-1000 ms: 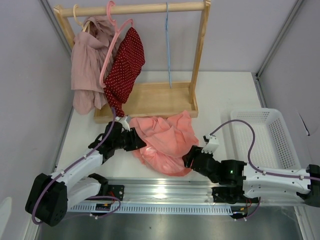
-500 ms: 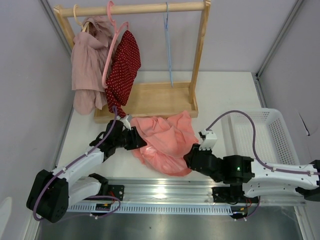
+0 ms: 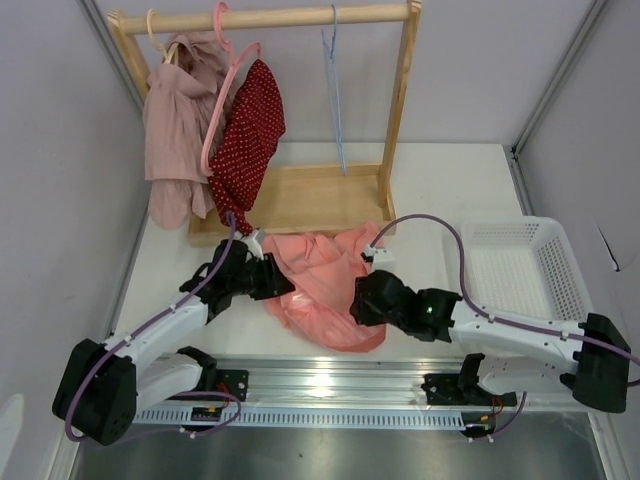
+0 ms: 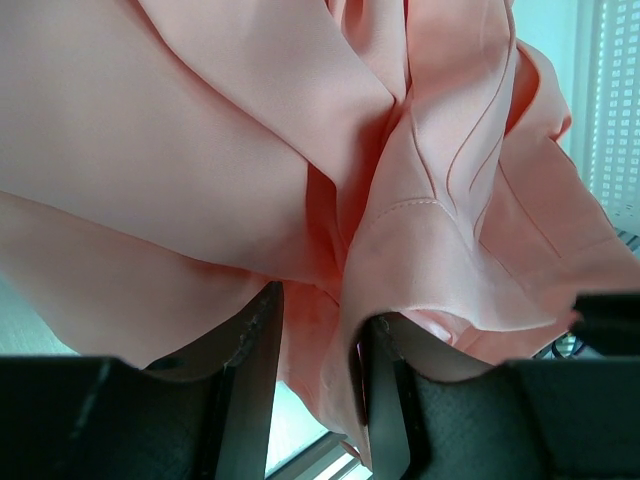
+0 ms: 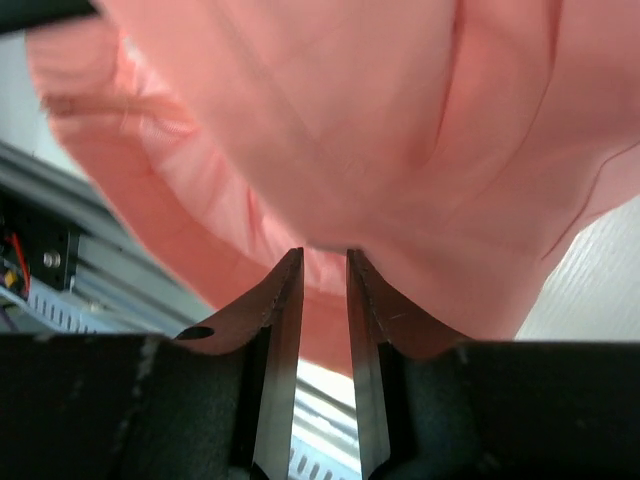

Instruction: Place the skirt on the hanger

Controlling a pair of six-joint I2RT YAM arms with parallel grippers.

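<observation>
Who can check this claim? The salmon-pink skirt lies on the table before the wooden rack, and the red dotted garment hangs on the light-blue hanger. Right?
No. The red dotted garment hangs on the pink hanger; the light-blue hanger is bare, as the top external view shows. The salmon-pink skirt does lie on the table before the wooden rack.

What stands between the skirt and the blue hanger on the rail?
Nothing visible blocks that path. The skirt lies in front of the rack's wooden base; the hanger hangs bare above that base, with the red dotted garment to its left and the rack's right post to its right.
</observation>
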